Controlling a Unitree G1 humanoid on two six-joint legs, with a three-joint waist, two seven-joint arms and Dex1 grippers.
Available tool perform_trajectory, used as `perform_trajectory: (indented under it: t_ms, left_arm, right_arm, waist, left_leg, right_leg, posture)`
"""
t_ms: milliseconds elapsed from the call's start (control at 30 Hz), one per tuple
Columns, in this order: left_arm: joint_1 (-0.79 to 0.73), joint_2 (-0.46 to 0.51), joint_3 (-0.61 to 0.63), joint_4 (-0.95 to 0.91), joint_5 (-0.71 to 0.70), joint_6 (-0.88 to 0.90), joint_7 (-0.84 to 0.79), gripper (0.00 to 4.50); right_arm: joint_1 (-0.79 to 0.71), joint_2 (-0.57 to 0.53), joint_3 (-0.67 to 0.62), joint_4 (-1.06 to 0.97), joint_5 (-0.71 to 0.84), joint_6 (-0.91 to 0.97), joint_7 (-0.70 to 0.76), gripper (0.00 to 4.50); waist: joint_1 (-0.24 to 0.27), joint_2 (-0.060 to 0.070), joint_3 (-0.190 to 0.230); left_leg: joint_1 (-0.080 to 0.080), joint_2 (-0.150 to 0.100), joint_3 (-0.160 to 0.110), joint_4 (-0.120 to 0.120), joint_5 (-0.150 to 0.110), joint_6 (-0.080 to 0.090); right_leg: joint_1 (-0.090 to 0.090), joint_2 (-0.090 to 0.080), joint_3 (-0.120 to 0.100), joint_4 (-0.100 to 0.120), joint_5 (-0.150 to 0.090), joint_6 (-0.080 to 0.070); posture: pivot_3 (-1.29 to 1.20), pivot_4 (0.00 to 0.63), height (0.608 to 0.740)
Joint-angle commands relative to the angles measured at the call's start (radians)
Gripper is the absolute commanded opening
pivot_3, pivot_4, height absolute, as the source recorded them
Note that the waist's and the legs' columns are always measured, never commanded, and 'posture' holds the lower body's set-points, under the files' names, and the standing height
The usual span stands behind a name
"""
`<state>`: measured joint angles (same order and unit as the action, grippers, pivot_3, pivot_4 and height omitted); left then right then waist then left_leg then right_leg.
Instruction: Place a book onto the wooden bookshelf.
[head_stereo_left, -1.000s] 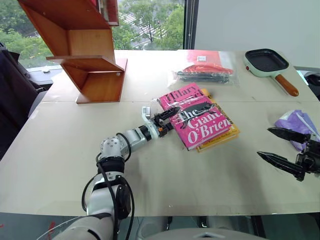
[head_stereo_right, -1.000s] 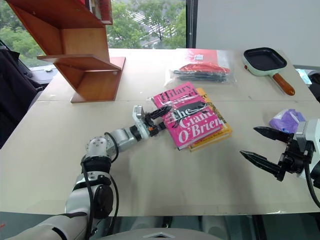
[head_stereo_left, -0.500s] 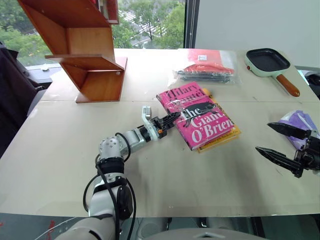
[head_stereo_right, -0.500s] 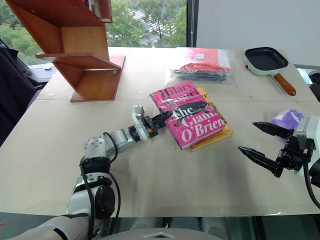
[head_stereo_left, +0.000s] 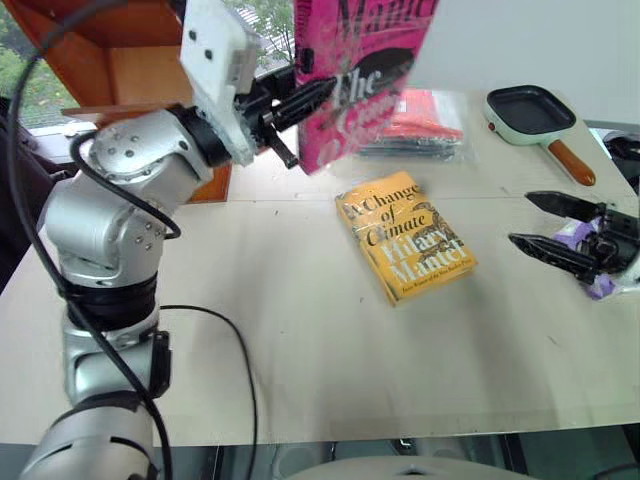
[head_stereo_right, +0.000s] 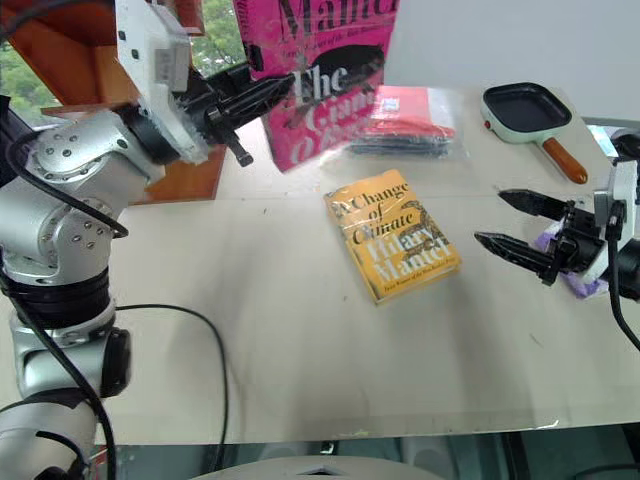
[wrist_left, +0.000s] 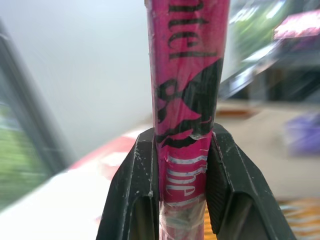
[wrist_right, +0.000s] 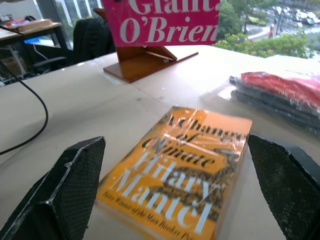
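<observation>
My left gripper (head_stereo_left: 305, 98) is shut on the left edge of the bright pink book (head_stereo_left: 365, 60) and holds it upright, high above the table. In the left wrist view both black fingers (wrist_left: 140, 170) clamp the pink book (wrist_left: 186, 65) edge-on. The reddish-brown wooden bookshelf (head_stereo_left: 120, 30) stands at the far left of the table, partly hidden behind my left arm; its base (wrist_right: 145, 60) shows in the right wrist view. My right gripper (head_stereo_left: 520, 218) hovers open over the table's right side, pointing toward the middle, with nothing between its fingers.
A yellow-orange book (head_stereo_left: 405, 235) lies flat mid-table. Behind it is a clear bag of red and black items (head_stereo_left: 425, 125). A small pan (head_stereo_left: 530, 112) with a brown handle sits far right. A purple object (head_stereo_right: 578, 285) lies behind my right gripper.
My left gripper has lifted the pink book off the yellow-orange one and rolled it upright, well above the table. The right gripper moved a little forward and stays open.
</observation>
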<state>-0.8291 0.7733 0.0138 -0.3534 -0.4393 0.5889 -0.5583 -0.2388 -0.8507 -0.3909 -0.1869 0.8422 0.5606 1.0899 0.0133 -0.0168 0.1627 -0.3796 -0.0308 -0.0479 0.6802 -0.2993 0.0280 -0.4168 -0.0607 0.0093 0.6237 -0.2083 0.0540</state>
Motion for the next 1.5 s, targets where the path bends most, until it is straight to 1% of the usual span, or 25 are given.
perform_trajectory:
  t_ms: [33, 133, 200, 333, 433, 500, 567, 667, 733, 933, 1033, 1200, 1267, 1367, 1500]
  left_arm:
    - [0.035, 0.145, -0.028, -0.095, 0.307, -0.16, 0.057, 0.59]
    - [0.124, 0.365, -0.103, -0.098, 0.608, -0.308, 0.022, 0.59]
    - [0.144, 0.407, -0.096, -0.091, 0.707, -0.331, 0.055, 0.59]
    - [0.138, 0.408, -0.078, -0.071, 0.82, -0.381, 0.077, 0.59]
    - [0.138, 0.411, -0.046, -0.049, 0.841, -0.384, 0.045, 0.59]
    - [0.168, 0.43, -0.016, -0.038, 0.814, -0.334, -0.031, 0.59]
    - [0.211, 0.452, 0.015, -0.009, 0.818, -0.321, -0.07, 0.59]
    - [0.247, 0.473, 0.031, 0.032, 0.841, -0.328, -0.096, 0.59]
    - [0.242, 0.476, 0.034, 0.065, 0.849, -0.347, -0.096, 0.59]
    - [0.199, 0.487, -0.003, 0.184, 0.864, -0.378, -0.146, 0.59]
    - [0.164, 0.47, -0.024, 0.259, 0.884, -0.403, -0.136, 0.59]
    - [0.104, 0.439, -0.068, 0.361, 0.922, -0.429, -0.131, 0.59]
    - [0.072, 0.433, -0.08, 0.393, 0.932, -0.394, -0.164, 0.59]
    - [0.054, 0.456, -0.08, 0.416, 0.946, -0.295, -0.24, 0.59]
    - [0.04, 0.471, -0.086, 0.453, 0.973, -0.275, -0.256, 0.59]
  right_arm:
    - [-0.124, 0.034, 0.033, 0.053, 0.016, -0.027, 0.03, 4.5]
    - [-0.188, 0.069, 0.043, 0.091, 0.032, -0.021, 0.044, 4.5]
    - [-0.215, 0.082, 0.052, 0.109, 0.041, -0.011, 0.051, 4.5]
    - [-0.249, 0.097, 0.076, 0.139, 0.025, -0.021, 0.069, 4.5]
    - [-0.264, 0.102, 0.092, 0.15, 0.013, -0.029, 0.082, 4.5]
    - [-0.274, 0.109, 0.099, 0.153, 0.01, -0.034, 0.083, 4.5]
    - [-0.284, 0.12, 0.099, 0.155, 0.008, -0.043, 0.08, 4.5]
    - [-0.295, 0.139, 0.093, 0.152, 0.013, -0.046, 0.071, 4.5]
    - [-0.301, 0.156, 0.085, 0.144, 0.026, -0.04, 0.058, 4.5]
    - [-0.323, 0.192, 0.084, 0.116, 0.069, -0.014, 0.031, 4.5]
    - [-0.351, 0.234, 0.069, 0.119, 0.116, 0.0, -0.015, 4.5]
    - [-0.353, 0.258, 0.072, 0.122, 0.12, -0.001, -0.031, 4.5]
    - [-0.349, 0.259, 0.074, 0.121, 0.116, -0.003, -0.032, 4.5]
    - [-0.335, 0.257, 0.073, 0.117, 0.107, -0.009, -0.03, 4.5]
    - [-0.32, 0.261, 0.077, 0.113, 0.098, -0.019, -0.03, 4.5]
  waist:
    - [-0.003, 0.0, 0.003]
    - [-0.015, -0.001, 0.005]
    - [-0.012, 0.0, 0.006]
    - [0.007, -0.002, 0.008]
    - [0.004, -0.002, 0.008]
    - [0.0, -0.002, 0.008]
    - [-0.008, -0.001, 0.008]
    - [-0.02, -0.001, 0.009]
    - [-0.023, -0.001, 0.009]
    - [-0.024, -0.002, 0.009]
    - [-0.025, -0.002, 0.009]
    - [-0.022, -0.002, 0.009]
    - [-0.025, -0.002, 0.009]
    - [-0.027, -0.002, 0.009]
    - [-0.031, -0.002, 0.009]
  left_leg:
    - [0.0, 0.0, 0.0, 0.0, 0.0, 0.0]
    - [0.0, 0.001, 0.0, -0.003, 0.0, 0.0]
    - [0.0, 0.0, 0.0, -0.006, 0.0, 0.0]
    - [-0.005, 0.0, -0.001, -0.004, 0.0, 0.001]
    - [-0.006, 0.0, -0.001, -0.004, -0.001, 0.002]
    - [-0.006, 0.0, -0.001, -0.004, -0.001, 0.002]
    - [-0.005, 0.0, 0.0, -0.004, -0.001, 0.002]
    - [-0.004, 0.0, 0.001, -0.004, -0.001, 0.002]
    - [-0.004, 0.001, 0.001, -0.004, -0.001, 0.003]
    - [-0.004, 0.0, 0.0, -0.002, -0.001, 0.002]
    - [-0.004, 0.0, 0.0, -0.002, -0.001, 0.002]
    - [-0.005, 0.0, 0.0, -0.002, -0.001, 0.002]
    - [-0.005, 0.0, 0.0, -0.001, -0.001, 0.002]
    - [-0.005, 0.0, 0.001, -0.001, -0.001, 0.003]
    - [-0.003, 0.0, 0.002, -0.001, -0.001, 0.003]
  right_leg:
    - [0.0, 0.0, 0.0, 0.0, 0.0, 0.0]
    - [-0.001, 0.001, 0.001, -0.001, 0.0, 0.0]
    - [-0.003, 0.001, 0.0, -0.002, 0.0, 0.0]
    - [-0.006, 0.0, -0.005, -0.002, 0.0, 0.0]
    - [-0.006, -0.001, -0.006, -0.001, 0.0, 0.0]
    - [-0.007, -0.001, -0.006, 0.0, 0.0, 0.0]
    - [-0.007, -0.001, -0.006, 0.001, 0.0, 0.0]
    - [-0.007, 0.0, -0.004, 0.002, 0.0, 0.0]
    - [-0.007, 0.001, -0.004, 0.003, 0.0, 0.0]
    - [-0.007, 0.0, -0.005, 0.003, 0.0, 0.001]
    - [-0.007, 0.001, -0.005, 0.003, 0.0, 0.001]
    - [-0.007, 0.0, -0.005, 0.003, 0.0, 0.001]
    - [-0.007, 0.0, -0.005, 0.004, 0.0, 0.001]
    - [-0.007, 0.001, -0.004, 0.005, 0.0, 0.001]
    - [-0.007, 0.002, -0.002, 0.009, 0.0, 0.001]
  posture:
    - [0.0, 0.15, 0.74]
    - [0.0, 0.15, 0.74]
    - [0.0, 0.15, 0.74]
    - [0.0, 0.15, 0.74]
    - [0.0, 0.15, 0.74]
    - [0.0, 0.15, 0.74]
    - [0.0, 0.15, 0.74]
    - [0.0, 0.15, 0.74]
    - [0.0, 0.15, 0.74]
    - [0.0, 0.15, 0.74]
    - [0.0, 0.15, 0.74]
    - [0.0, 0.15, 0.74]
    - [0.0, 0.15, 0.74]
    - [0.0, 0.15, 0.74]
    - [0.0, 0.15, 0.74]
